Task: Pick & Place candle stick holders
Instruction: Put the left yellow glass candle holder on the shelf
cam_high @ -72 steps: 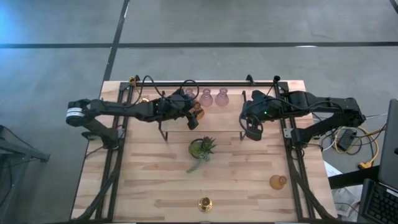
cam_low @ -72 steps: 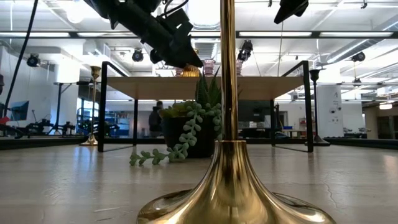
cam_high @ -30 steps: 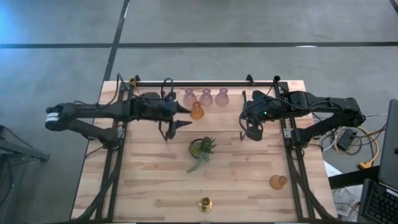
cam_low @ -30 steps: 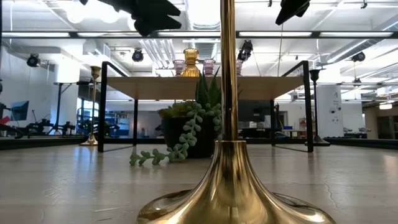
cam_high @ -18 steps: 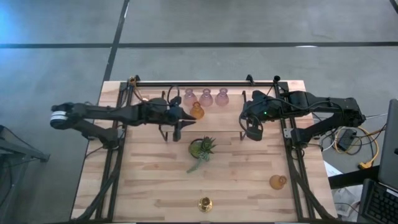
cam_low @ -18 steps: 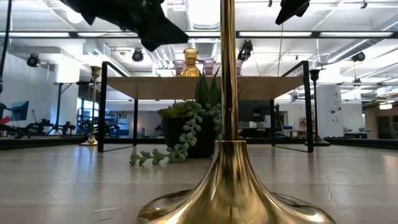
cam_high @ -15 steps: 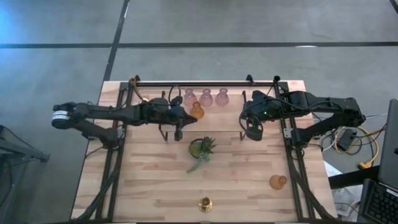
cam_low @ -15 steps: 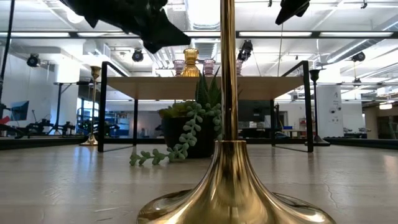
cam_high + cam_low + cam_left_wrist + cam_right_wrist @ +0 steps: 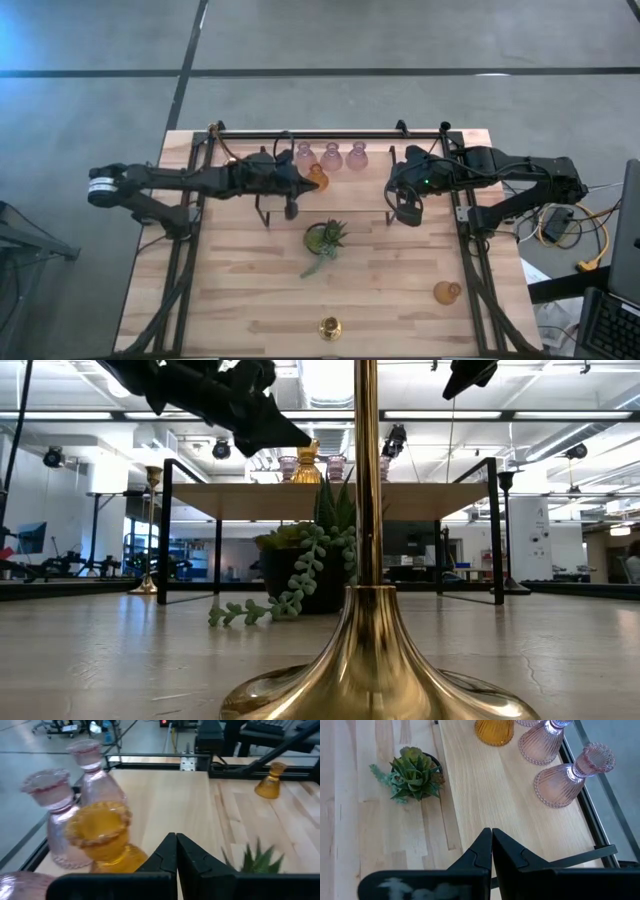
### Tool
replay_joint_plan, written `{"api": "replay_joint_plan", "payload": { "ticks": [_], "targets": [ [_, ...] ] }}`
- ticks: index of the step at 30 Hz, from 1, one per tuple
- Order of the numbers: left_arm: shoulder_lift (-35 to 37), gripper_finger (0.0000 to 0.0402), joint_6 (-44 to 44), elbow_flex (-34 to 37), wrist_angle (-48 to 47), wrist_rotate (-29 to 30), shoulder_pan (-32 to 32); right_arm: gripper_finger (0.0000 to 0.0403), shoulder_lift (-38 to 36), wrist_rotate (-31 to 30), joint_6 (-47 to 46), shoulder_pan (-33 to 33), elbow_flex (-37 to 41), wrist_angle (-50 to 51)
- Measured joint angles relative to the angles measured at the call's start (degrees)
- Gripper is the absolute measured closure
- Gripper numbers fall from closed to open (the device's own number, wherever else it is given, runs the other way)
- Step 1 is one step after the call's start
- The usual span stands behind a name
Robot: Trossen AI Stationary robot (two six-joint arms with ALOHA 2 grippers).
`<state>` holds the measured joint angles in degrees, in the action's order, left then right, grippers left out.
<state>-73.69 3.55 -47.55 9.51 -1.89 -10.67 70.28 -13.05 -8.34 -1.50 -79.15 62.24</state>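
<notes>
A raised wooden shelf point(image 9: 370, 185) at the table's far side carries three pale pink glass holders point(image 9: 331, 156) and one amber holder point(image 9: 319, 179), all standing on their bases. My left gripper point(image 9: 302, 182) is shut just left of the amber holder point(image 9: 102, 840), about level with its top point(image 9: 305, 452). My right gripper point(image 9: 405, 213) hangs shut over the shelf's right end with nothing in it. Another amber holder point(image 9: 446, 292) and a brass holder point(image 9: 329, 327) stand on the table near its front edge. My left gripper's shut fingers point(image 9: 160, 857) stand right beside the amber holder's top, reaching in level from the table's left. Whether they touch it I cannot tell. The holder stands upright on the shelf.
A small green potted plant point(image 9: 325, 238) sits on the table under the shelf's front edge. The shelf's black legs point(image 9: 163, 530) and back rail point(image 9: 320, 133) stand around it. A slim brass holder point(image 9: 152, 530) and a black one point(image 9: 505, 530) stand at the far corners.
My left gripper has shut from wide open and moved toward the table's right edge, up to the amber holder on the shelf. The amber holder has stayed where it stood. The right arm has kept still.
</notes>
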Motion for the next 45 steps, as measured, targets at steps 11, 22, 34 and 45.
{"api": "replay_joint_plan", "payload": {
  "ticks": [11,22,34,45],
  "targets": [
    [0.0,0.04,-0.9,0.0,0.6,0.5,-1.2,0.0394,0.0,0.0,0.5,0.0,0.0,-0.3],
    [0.0,0.0401,-1.9,0.0,1.0,0.5,-2.4,0.0394,0.0,0.0,0.9,0.1,0.0,-1.0],
    [-1.6,0.0401,-2.0,0.0,3.0,0.5,-3.4,0.0394,0.0,0.0,1.1,0.0,0.0,-1.3],
    [-2.2,0.0401,-2.8,0.0,2.8,0.6,-3.5,0.0394,0.0,0.0,1.1,0.0,0.0,-0.9]
  ]
}}
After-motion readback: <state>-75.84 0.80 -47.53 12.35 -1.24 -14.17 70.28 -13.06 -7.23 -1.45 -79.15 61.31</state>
